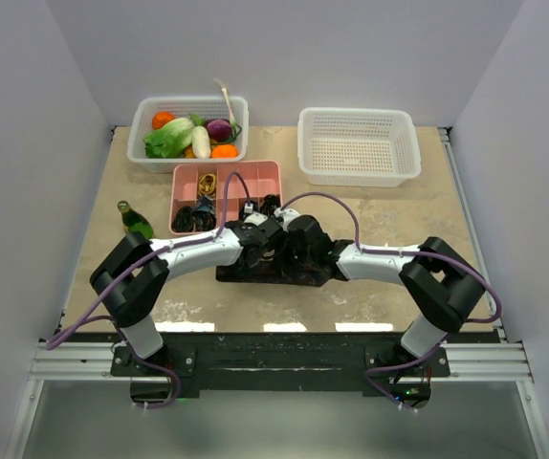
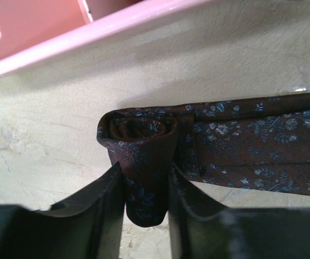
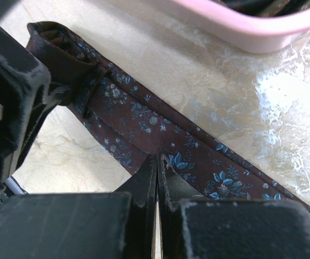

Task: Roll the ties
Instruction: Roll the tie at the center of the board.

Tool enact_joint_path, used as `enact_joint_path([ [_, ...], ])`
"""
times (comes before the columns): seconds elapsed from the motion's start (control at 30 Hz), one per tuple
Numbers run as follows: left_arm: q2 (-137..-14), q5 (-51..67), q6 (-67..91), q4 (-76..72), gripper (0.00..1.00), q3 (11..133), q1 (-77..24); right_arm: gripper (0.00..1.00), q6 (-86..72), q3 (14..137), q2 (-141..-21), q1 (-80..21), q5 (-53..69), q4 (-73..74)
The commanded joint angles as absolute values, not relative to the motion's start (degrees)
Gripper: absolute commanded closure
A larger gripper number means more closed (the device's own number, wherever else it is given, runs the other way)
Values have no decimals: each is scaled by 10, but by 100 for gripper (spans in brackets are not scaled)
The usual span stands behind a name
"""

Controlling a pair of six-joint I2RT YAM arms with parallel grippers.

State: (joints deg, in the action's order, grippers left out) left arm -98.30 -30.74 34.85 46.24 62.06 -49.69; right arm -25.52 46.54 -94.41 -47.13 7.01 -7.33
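A dark maroon tie [image 2: 263, 145] with small blue flowers lies flat on the beige table, and one end is coiled into a short roll [image 2: 139, 129]. My left gripper [image 2: 146, 189] is partly open around that roll, one finger on each side. In the right wrist view the same tie [image 3: 160, 124] runs diagonally, and my right gripper [image 3: 157, 162] is shut with its tips resting on the flat strip near its edge. From above, both grippers [image 1: 260, 244] [image 1: 294, 251] meet over the tie [image 1: 231, 273]. More rolled ties [image 1: 190, 218] sit in the pink tray [image 1: 225, 164].
The pink divided tray stands just beyond the tie. A green bottle [image 1: 136, 222] stands left of it. A white basket [image 1: 150, 105] of vegetables is at the back left and an empty white basket [image 1: 359, 177] at the back right.
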Motion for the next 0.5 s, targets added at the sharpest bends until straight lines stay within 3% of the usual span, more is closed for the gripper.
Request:
enact_joint_path([
  [0.0,-975,-250,349,415,55,620,-506,100,-254,461,-929,-468,70,-93],
  [0.17,-948,-242,343,404,45,609,-509,100,-255,459,-925,-467,72,-95],
  [0.47,-885,-215,344,365,42,591,-509,100,-256,454,-905,-467,73,-97],
])
